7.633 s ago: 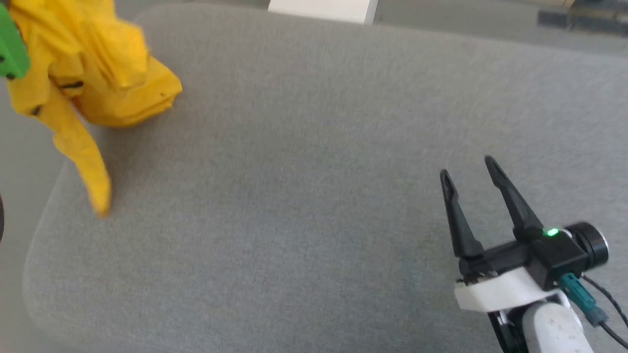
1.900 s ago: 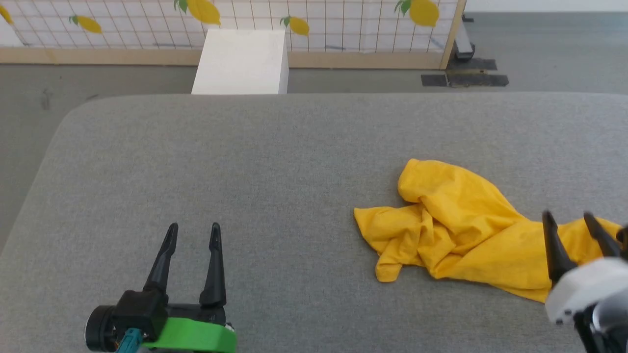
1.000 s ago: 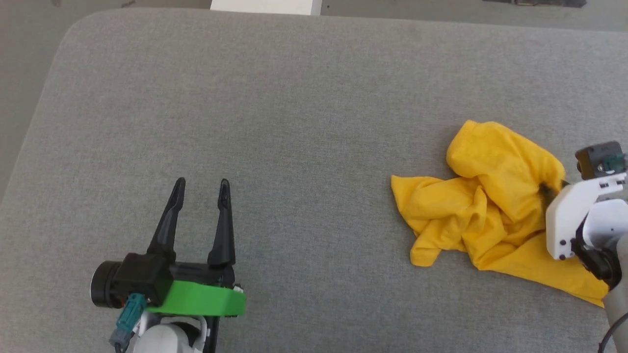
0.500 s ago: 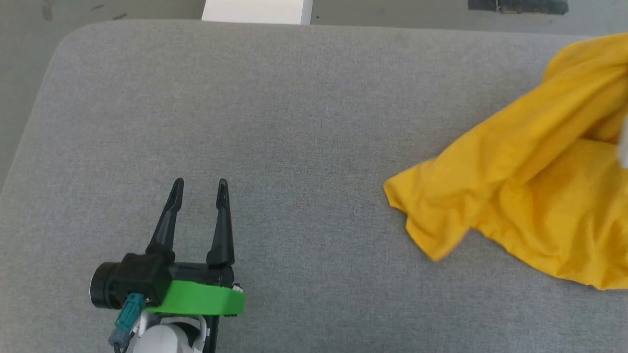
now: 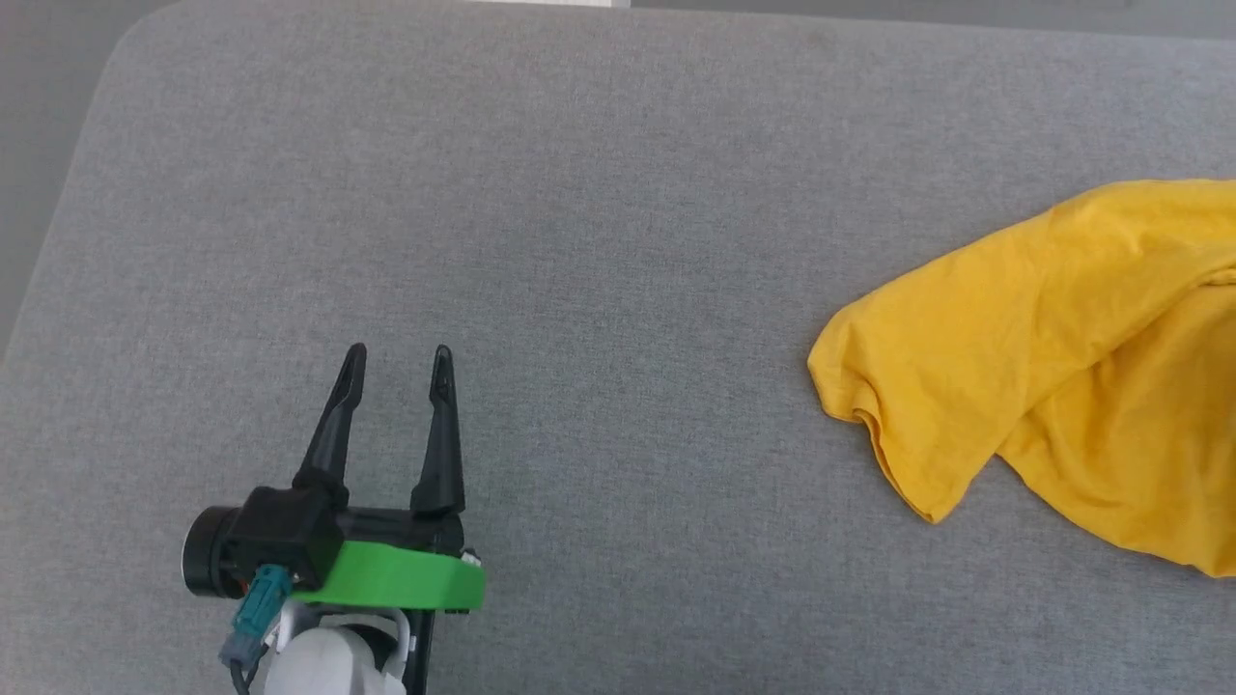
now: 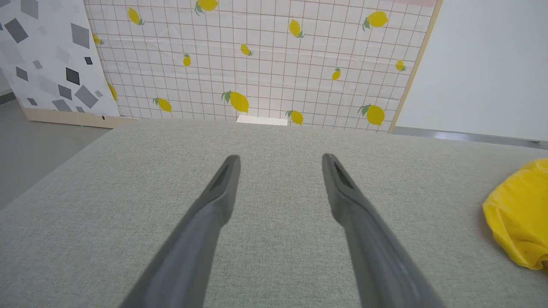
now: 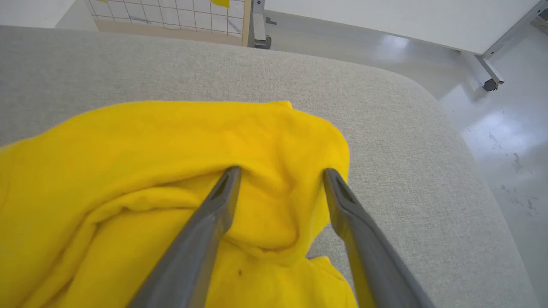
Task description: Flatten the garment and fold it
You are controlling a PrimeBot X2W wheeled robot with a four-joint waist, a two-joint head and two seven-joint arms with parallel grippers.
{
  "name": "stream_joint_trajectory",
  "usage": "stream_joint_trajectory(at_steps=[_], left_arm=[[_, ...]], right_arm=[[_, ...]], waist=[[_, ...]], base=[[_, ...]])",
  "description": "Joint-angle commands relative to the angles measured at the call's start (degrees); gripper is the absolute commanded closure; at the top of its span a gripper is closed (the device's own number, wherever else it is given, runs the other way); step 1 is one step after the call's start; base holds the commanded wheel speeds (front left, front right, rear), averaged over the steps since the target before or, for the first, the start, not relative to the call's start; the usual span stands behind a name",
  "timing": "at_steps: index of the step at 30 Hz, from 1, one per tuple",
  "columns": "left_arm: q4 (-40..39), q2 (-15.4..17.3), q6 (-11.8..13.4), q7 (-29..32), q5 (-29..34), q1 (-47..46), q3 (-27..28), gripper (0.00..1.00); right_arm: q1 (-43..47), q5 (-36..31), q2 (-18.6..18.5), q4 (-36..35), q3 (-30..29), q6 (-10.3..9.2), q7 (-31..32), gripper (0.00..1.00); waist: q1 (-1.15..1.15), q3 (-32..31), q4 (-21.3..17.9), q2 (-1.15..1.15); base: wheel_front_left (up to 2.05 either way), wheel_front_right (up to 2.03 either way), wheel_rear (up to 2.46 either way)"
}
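Garment [image 5: 1053, 367] crumpled; we see R gripper [image 7: 281, 172] spread just over it, L gripper [image 5: 399, 350] spread, well apart from it.

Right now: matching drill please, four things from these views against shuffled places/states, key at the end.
1 left gripper
2 right gripper
3 yellow T-shirt
4 lemon-print panel

A crumpled on the grey pad, right side
B open above bare pad
C standing beyond the pad's far edge
D open over the T-shirt

Pairs: 1-B, 2-D, 3-A, 4-C
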Motion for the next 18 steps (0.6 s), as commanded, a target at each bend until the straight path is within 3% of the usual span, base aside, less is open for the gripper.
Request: stream_joint_trajectory(at_steps=[1,9,14,18], left_arm=[[0.17,-0.17,-0.33,-0.21,0.06,-1.06,-0.02,0.0],[-0.18,-0.17,-0.34,-0.21,0.72,2.18,0.25,0.0],[-1.18,-0.17,-0.84,-0.21,1.43,5.76,1.09,0.0],[-1.52,-0.17,-1.11,-0.21,2.06,8.82,1.8,0.0]], right_arm=[[-1.18,0.05,0.74,-1.03,-0.18,0.2,-1.86,0.0],[5.3,3.48,6.38,-12.23,0.98,0.2,-11.23,0.0],[17.06,4.06,14.1,-24.41,0.75,0.2,-15.84,0.0],[27.75,5.22,17.31,-31.26,2.93,0.2,-18.57,0.0]], waist=[[-0.01,-1.64,-0.52,0.0],[-0.01,-8.46,-1.14,0.0],[-0.01,-11.72,-1.71,0.0],[-0.01,-12.84,-2.56,0.0]], base=[[0.0,0.0,0.0],[0.0,0.0,0.0],[0.0,0.0,0.0],[0.0,0.0,0.0]])
